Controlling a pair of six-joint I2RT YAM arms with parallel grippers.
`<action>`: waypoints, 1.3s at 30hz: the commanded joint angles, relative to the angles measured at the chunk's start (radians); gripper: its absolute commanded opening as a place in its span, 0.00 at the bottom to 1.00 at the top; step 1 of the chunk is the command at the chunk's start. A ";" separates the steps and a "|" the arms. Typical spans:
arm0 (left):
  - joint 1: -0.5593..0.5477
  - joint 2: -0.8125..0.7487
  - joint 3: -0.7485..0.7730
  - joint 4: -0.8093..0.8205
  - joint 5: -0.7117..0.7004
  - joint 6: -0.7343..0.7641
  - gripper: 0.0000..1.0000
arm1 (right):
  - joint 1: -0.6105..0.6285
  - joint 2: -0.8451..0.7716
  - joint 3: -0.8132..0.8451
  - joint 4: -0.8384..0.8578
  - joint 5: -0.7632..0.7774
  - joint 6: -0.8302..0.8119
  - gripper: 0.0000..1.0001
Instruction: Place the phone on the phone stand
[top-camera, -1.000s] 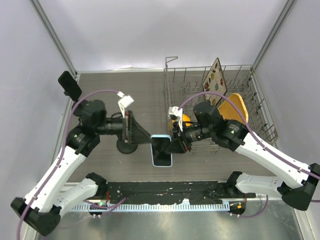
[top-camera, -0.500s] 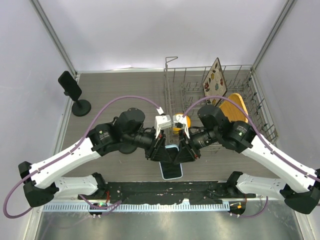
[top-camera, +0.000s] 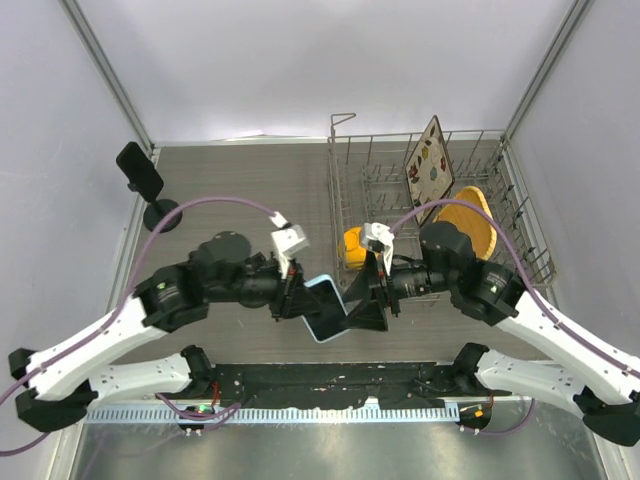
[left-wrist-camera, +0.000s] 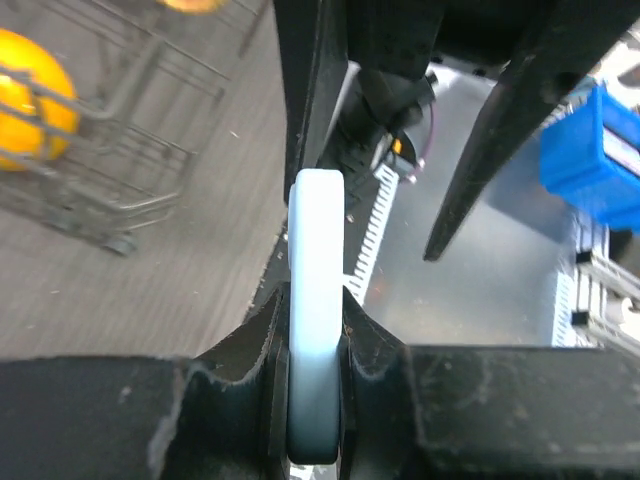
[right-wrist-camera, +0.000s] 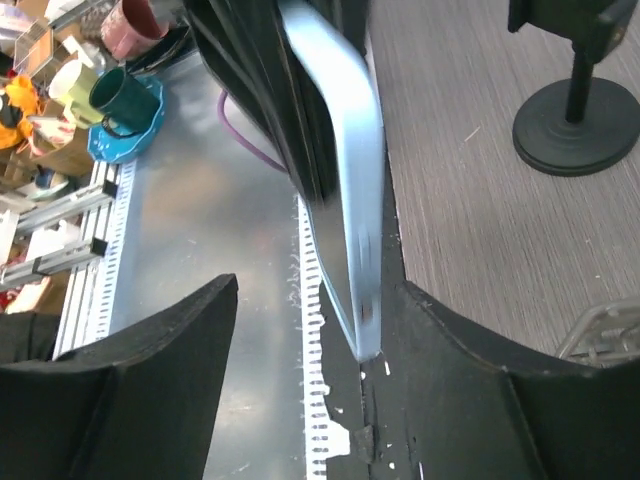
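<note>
Status: phone (top-camera: 325, 310) at centre-front, tilted, clamped edge-on in L gripper (top-camera: 298, 300). R gripper (top-camera: 360, 312) jaws wide either side of it, no grip. Unoccupied phone stand (top-camera: 150, 190) far-left, well apart. Carry + placement outstanding.

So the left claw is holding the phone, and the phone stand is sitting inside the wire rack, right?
Not quite. The left claw is holding the phone, but the phone stand isn't inside the wire rack. The top view shows it standing on the table at the far left, well away from the rack.
</note>
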 joint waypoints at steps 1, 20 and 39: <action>-0.002 -0.202 -0.018 0.130 -0.265 -0.055 0.00 | -0.001 -0.102 -0.168 0.385 0.113 0.250 0.71; -0.002 -0.319 -0.048 0.142 -0.230 -0.157 0.00 | 0.119 -0.004 -0.364 1.082 0.067 0.545 0.77; -0.002 -0.307 -0.034 0.202 -0.096 -0.247 0.49 | 0.168 0.039 -0.317 1.130 0.064 0.551 0.01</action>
